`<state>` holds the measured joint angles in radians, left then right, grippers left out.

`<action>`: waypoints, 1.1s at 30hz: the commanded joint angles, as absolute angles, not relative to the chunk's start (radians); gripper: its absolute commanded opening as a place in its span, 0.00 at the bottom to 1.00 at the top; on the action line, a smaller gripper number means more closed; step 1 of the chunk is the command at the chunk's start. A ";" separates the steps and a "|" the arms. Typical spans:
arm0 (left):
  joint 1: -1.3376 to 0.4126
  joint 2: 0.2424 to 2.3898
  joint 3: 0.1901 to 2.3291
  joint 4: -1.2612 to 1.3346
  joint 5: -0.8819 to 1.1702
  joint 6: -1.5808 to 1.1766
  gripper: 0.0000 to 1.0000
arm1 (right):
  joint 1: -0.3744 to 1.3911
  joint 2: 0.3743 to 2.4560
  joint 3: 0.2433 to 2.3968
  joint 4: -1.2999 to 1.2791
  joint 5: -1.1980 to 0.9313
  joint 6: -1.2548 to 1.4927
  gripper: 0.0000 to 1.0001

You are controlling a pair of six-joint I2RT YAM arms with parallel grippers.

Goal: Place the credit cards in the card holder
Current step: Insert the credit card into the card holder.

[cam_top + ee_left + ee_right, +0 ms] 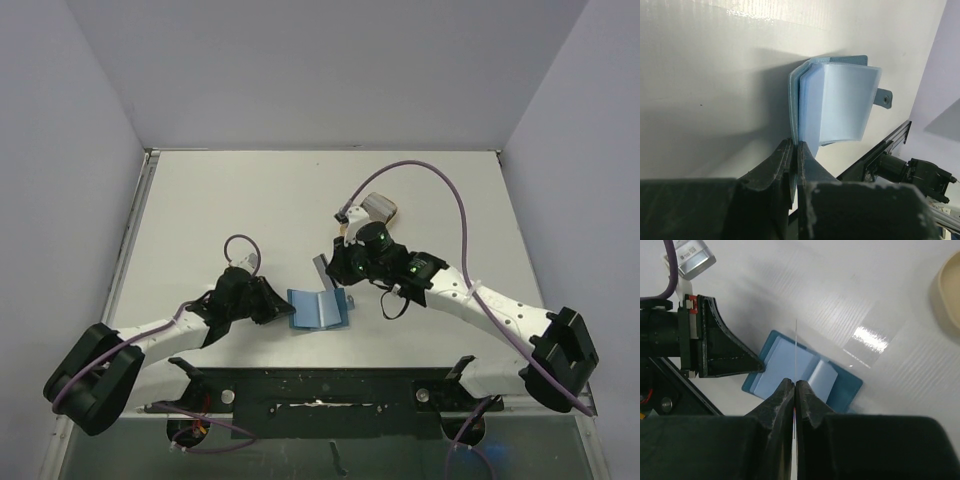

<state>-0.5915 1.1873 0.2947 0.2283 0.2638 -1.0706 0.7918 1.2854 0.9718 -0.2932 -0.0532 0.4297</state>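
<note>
Left tool (794, 146) pinched closed; right tool (794, 385) likewise.

Small blue soft bifold card holder (318, 308): spread open, halves bent upward, lying on white table (250, 200). Thin grey rectangular credit card (321, 272): raised on edge over holder.

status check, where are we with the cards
left gripper shut on card holder edge, propping it open. right gripper shut on one credit card, edge-on over the holder, not in a pocket yet. tan dish aside, nothing blocking.
</note>
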 commanded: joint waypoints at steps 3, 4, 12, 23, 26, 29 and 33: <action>-0.584 1.214 0.341 0.263 0.271 -1.069 0.02 | 0.847 1.291 0.876 -0.147 -0.042 0.729 0.00; -0.584 1.215 0.339 0.260 0.272 -1.068 0.03 | 0.846 1.308 0.867 -0.151 -0.039 0.748 0.00; -0.584 1.199 0.325 0.234 0.250 -1.057 0.21 | 0.851 1.369 0.757 -0.077 -0.037 0.819 0.00; -0.583 1.180 0.310 0.187 0.213 -1.032 0.14 | 0.823 1.405 0.617 0.012 -0.042 0.828 0.00; -0.583 1.179 0.303 0.193 0.214 -1.024 0.00 | 0.810 1.398 0.600 0.035 -0.060 0.839 0.00; -0.582 1.183 0.304 0.199 0.220 -1.018 0.00 | 0.793 1.369 0.588 0.069 -0.101 0.860 0.00; -0.583 1.193 0.301 0.199 0.216 -1.008 0.00 | 0.773 1.334 0.586 0.096 -0.134 0.884 0.00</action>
<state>-0.5873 1.1988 0.2974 0.1825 0.2314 -1.0374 0.7914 1.3827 0.5907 0.0128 -0.1009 0.8539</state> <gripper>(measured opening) 0.016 0.037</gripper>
